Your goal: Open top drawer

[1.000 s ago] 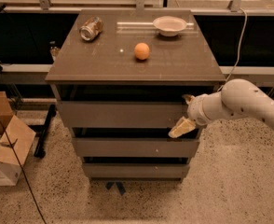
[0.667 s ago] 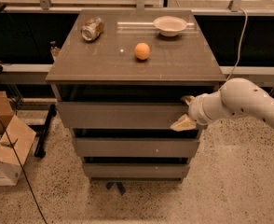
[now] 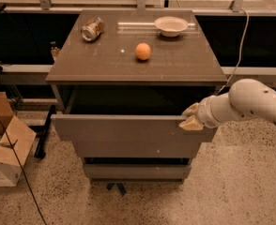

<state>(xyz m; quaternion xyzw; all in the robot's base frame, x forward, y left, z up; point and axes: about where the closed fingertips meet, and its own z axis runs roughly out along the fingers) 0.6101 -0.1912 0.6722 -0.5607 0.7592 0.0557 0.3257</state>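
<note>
Speckled floor beneath a grey-brown cabinet top [image 3: 185,67] bearing a round orange fruit [image 3: 143,51]. The large, flat-fronted grey-brown top drawer [image 3: 128,129] stands open, projecting toward the near side, its long axis running left to right. The beige gripper [image 3: 191,118] sits at the right end of the front's upper edge, clamped on it.

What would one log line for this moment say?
top drawer: pulled out from cabinet | gripper: at drawer front's upper right corner | step: opening drawer
</note>
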